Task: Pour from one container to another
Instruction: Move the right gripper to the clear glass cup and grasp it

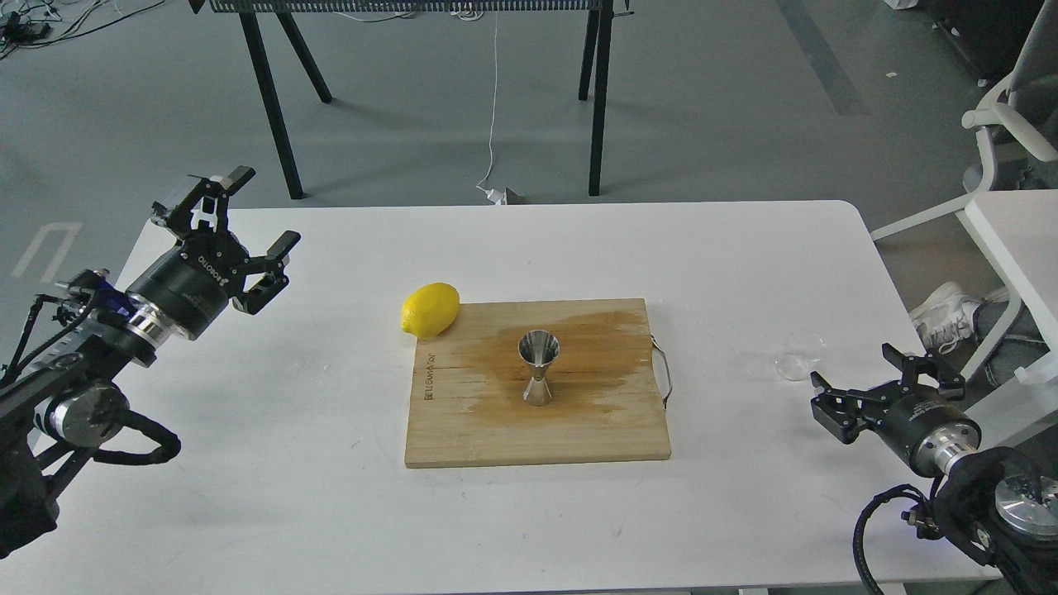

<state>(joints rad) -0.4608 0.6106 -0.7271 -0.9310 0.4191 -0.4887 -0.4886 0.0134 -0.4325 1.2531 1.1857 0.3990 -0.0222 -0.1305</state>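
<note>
Only lemon (pixel 431 310), jigger, clear cup and cutting board interrupt the table (pixel 289 496).

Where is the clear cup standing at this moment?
In the head view the clear cup stands on the white table at its right side, off the wooden board, just ahead of the open right gripper.

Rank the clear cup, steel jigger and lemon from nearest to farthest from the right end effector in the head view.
From the right end effector:
1. Clear cup, just beyond it, near the table's right edge.
2. Steel jigger, mid cutting board.
3. Lemon, at the board's far-left corner.
</note>
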